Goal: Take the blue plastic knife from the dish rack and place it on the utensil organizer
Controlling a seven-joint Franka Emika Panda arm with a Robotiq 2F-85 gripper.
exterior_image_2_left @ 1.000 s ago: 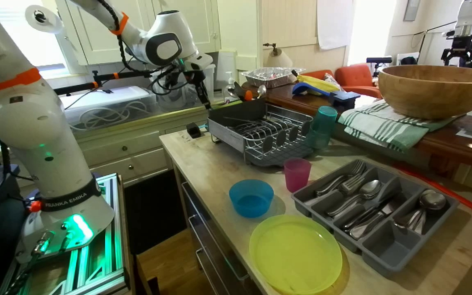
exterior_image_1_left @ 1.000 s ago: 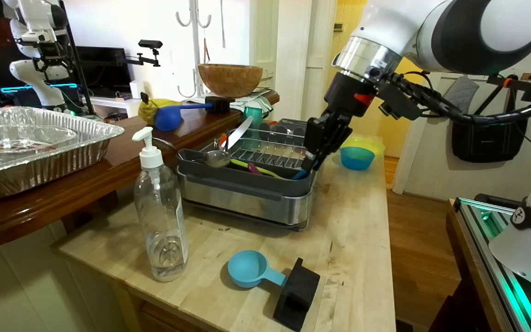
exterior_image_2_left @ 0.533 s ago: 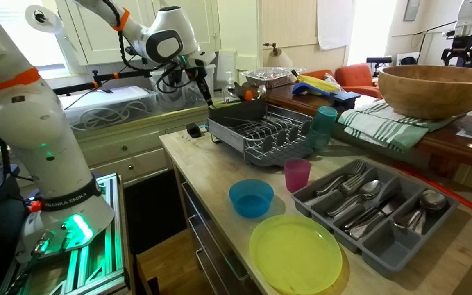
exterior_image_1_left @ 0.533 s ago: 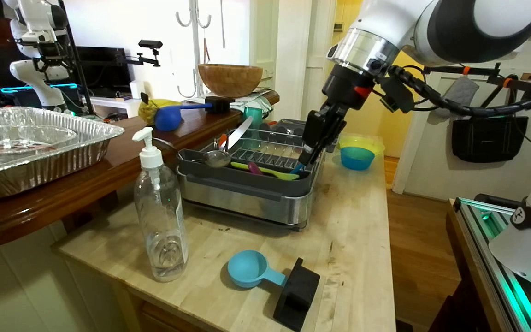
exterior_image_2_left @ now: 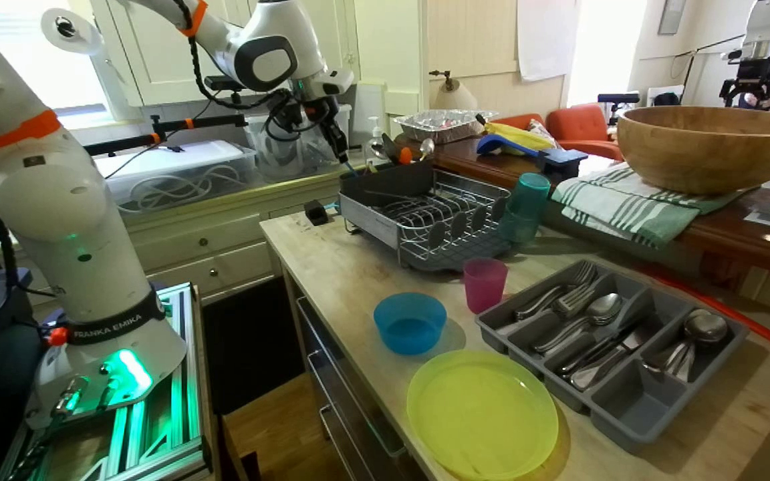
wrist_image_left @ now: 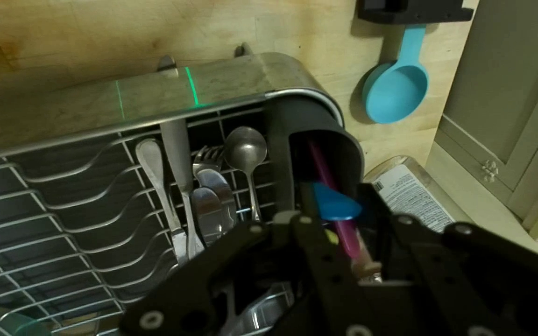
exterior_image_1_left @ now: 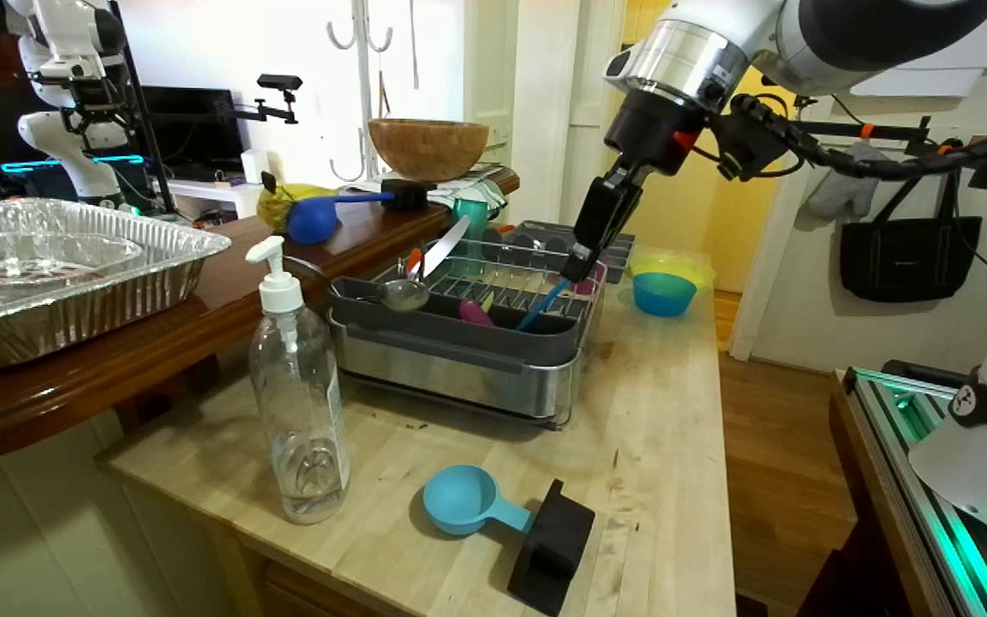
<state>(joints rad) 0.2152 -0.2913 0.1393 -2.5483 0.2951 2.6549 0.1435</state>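
Fingers (exterior_image_1_left: 581, 261): black, pointing down at a slant, closed on the upper part of the long, thin blue plastic knife (exterior_image_1_left: 545, 305), no gap showing beyond what it takes up.
Blue knife: tilted, its lower end inside the dark-grey oblong plastic caddy (exterior_image_1_left: 451, 330), nearer the caddy end on the side where the pale wooden bench (exterior_image_1_left: 656, 480) faces the white robot base (exterior_image_1_left: 973, 467); how deep it reaches I cannot tell, the caddy wall being in the way.
Dish rack (exterior_image_1_left: 485, 386): rectangular, steel-sided, wire-topped; the caddy lines its edge toward the bench end that carries the round light-blue plastic scoop (exterior_image_1_left: 463, 500).
Utensil organizer (exterior_image_2_left: 639, 404): grey compartmented plastic tray toward the opposite end of the bench, beyond the rack, well apart from the knife.
Step in hand: taking the knife out, by my judgement; gripped, not yet free of the caddy.
Next move: should go up along the knife's own slant until the lower end clears the caddy rim, without dragging the magenta plastic handle (exterior_image_1_left: 475, 314) near it, then carry high over the rack to the organizer.
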